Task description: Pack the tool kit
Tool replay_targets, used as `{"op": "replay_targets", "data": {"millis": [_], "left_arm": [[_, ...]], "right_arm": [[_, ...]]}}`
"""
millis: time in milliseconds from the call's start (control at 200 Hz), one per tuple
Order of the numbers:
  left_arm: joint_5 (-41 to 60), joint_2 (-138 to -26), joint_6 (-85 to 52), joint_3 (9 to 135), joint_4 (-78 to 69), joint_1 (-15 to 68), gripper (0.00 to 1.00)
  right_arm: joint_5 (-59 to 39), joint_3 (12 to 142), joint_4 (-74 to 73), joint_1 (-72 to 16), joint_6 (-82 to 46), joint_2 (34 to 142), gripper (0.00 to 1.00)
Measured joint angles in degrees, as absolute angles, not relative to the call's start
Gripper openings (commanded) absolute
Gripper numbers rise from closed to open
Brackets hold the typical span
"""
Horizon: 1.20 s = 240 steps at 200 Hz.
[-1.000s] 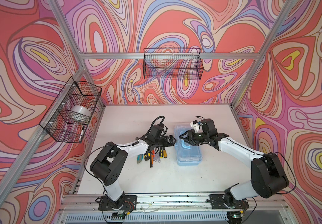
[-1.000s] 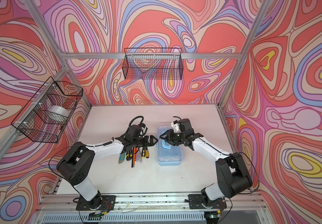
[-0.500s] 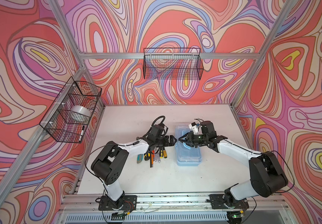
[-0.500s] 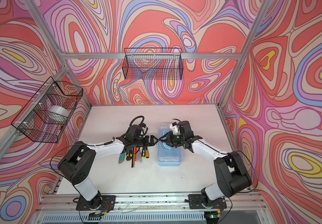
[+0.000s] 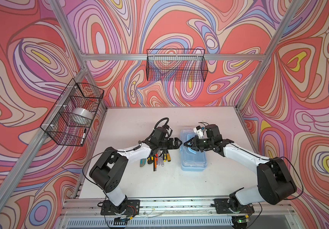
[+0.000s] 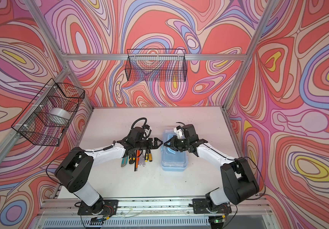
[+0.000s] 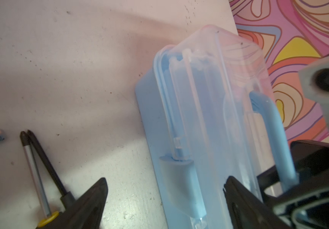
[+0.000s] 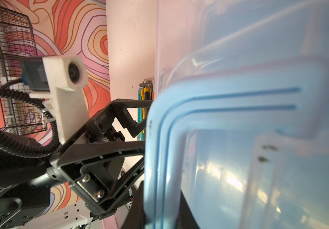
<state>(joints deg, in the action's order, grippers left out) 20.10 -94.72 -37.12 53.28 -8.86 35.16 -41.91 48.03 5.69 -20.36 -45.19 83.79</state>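
Count: two baskets, one kit, two grippers. The side basket (image 5: 51, 126) holds one tape roll (image 5: 80, 116) and one marker (image 5: 83, 135); the rear basket (image 5: 176, 68) hangs on the back wall. The kit (image 5: 195, 160) lies on the table (image 5: 159, 184) right of centre, lid on; I cannot tell its contents. Loose tools (image 5: 155, 161) lie just left of it, partly under the left arm (image 5: 135, 151), so I cannot count them. Left gripper (image 5: 178, 144): fingers spread, straddling the kit's edge. Right gripper (image 5: 187, 144): closed on the handle (image 7: 274, 134).

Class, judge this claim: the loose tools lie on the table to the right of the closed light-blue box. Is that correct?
No. The loose tools lie on the table to the left of the closed light-blue box, as both top views show.
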Motion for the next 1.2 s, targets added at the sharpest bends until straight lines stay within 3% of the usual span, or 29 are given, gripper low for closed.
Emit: {"op": "replay_targets", "data": {"millis": [371, 636, 781, 1202], "left_arm": [[26.0, -89.7, -39.9, 50.5, -13.2, 30.3, 0.93], [30.6, -88.9, -44.3, 47.8, -19.2, 29.5, 0.92], [33.2, -89.6, -47.5, 47.5, -23.6, 29.3, 0.91], [38.7, -97.8, -54.3, 49.4, -31.7, 29.4, 0.86]], "right_arm": [[-57.4, 45.3, -18.7, -11.7, -57.5, 87.8, 0.0], [-67.3, 40.2, -59.3, -7.0, -83.0, 99.5, 0.0], [-70.0, 38.3, -72.3, -6.1, -90.4, 104.1, 0.0], [-73.0, 36.4, -80.1, -6.1, -93.8, 105.0, 0.0]]}}
